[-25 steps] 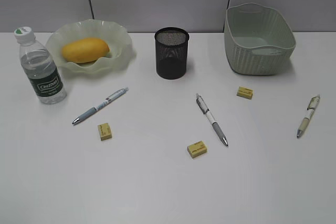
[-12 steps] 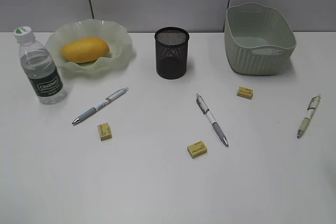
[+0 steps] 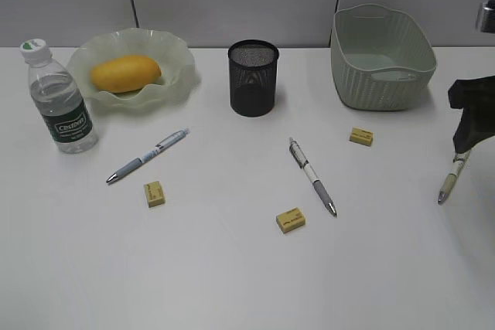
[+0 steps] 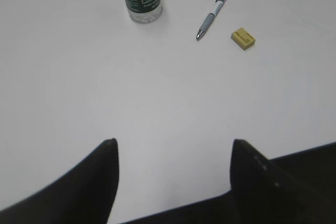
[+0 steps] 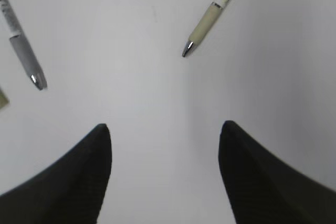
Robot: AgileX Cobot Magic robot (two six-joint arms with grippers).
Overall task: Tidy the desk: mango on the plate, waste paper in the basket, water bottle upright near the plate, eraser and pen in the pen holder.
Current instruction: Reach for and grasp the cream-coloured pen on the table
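I saw both end effectors, left (image 4: 173,145) and right (image 5: 164,129), spread apart and empty; the right hovered over the table (image 3: 232,268) near the beige pen (image 5: 212,17).

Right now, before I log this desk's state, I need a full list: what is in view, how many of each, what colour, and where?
mango: one, yellow-orange, lying on the plate
plate: one, pale green, wavy rim, back left
water bottle: one, clear with dark green label, upright left of the plate
pen holder: one, black mesh, back centre
basket: one, sage green, back right
pens: three; grey-blue at front left, grey-white at centre, beige at far right
erasers: three, yellow; left, centre front, before the basket
desk: one, white
right gripper: black, open, above the desk near the beige pen
left gripper: black, open, above bare desk
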